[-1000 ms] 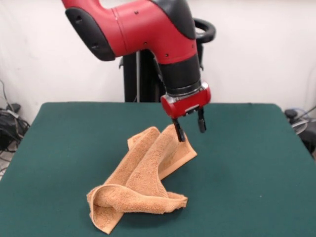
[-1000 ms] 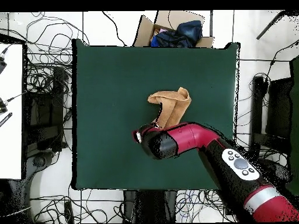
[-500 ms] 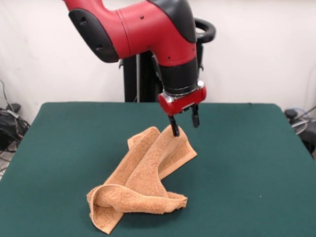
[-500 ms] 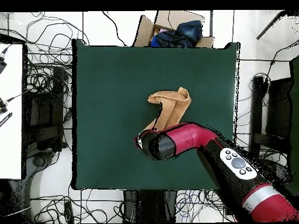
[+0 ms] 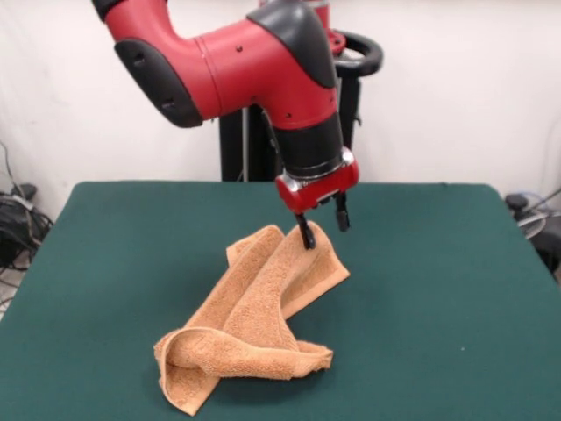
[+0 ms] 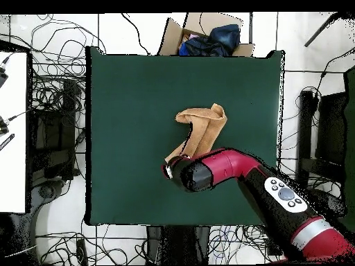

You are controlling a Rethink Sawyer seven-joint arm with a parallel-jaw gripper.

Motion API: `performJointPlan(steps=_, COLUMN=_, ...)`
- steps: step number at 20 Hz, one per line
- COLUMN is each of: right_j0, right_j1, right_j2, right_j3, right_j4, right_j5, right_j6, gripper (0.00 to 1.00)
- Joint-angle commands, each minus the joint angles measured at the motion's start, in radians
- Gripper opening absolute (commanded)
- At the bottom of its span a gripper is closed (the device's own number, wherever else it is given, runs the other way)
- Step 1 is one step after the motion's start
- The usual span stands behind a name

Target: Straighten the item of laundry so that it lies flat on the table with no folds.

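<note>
Lying crumpled on green table (image 5: 456, 289): towel (image 5: 254, 311); gripper (image 5: 322, 224) spread, empty; white wall (image 5: 456, 88) behind.

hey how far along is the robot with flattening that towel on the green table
Nothing looks done: the towel lies twisted in a rumpled strip on the table, with its near end curled over itself. In hand: the gripper is open above the towel's raised far corner, one finger at the cloth, nothing clamped. Left: grasping an edge and spreading every fold flat.

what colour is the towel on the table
The towel is a light orange-tan, plain terry, lying on the dark green table; clearest in the front view.
</note>
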Motion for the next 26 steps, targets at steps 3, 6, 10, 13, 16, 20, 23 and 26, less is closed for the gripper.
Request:
performJointPlan(steps=3, right_j0=-0.056, right_j1=0.110, right_j2=0.136, right_j3=-0.054, right_j4=-0.074, right_j5=-0.095, right_j6=-0.183, gripper=1.00)
performJointPlan(steps=6, right_j0=-0.076, right_j1=0.133, right_j2=0.163, right_j3=-0.055, right_j4=-0.090, right_j5=-0.119, right_j6=-0.179, gripper=1.00)
performJointPlan(steps=10, right_j0=-0.082, right_j1=0.158, right_j2=0.178, right_j3=-0.065, right_j4=-0.114, right_j5=-0.145, right_j6=-0.176, gripper=1.00)
performJointPlan(steps=13, right_j0=-0.086, right_j1=0.155, right_j2=0.180, right_j3=-0.059, right_j4=-0.127, right_j5=-0.155, right_j6=-0.173, gripper=1.00)
performJointPlan(steps=16, right_j0=-0.044, right_j1=0.130, right_j2=0.128, right_j3=-0.083, right_j4=-0.129, right_j5=-0.074, right_j6=-0.181, gripper=1.00)
performJointPlan(steps=20, right_j0=-0.014, right_j1=0.126, right_j2=0.090, right_j3=-0.114, right_j4=-0.148, right_j5=-0.019, right_j6=-0.192, gripper=1.00)
performJointPlan(steps=23, right_j0=-0.003, right_j1=0.134, right_j2=0.079, right_j3=-0.131, right_j4=-0.168, right_j5=-0.015, right_j6=-0.191, gripper=1.00)
performJointPlan(steps=26, right_j0=0.010, right_j1=0.128, right_j2=0.071, right_j3=-0.147, right_j4=-0.182, right_j5=-0.003, right_j6=-0.197, gripper=1.00)
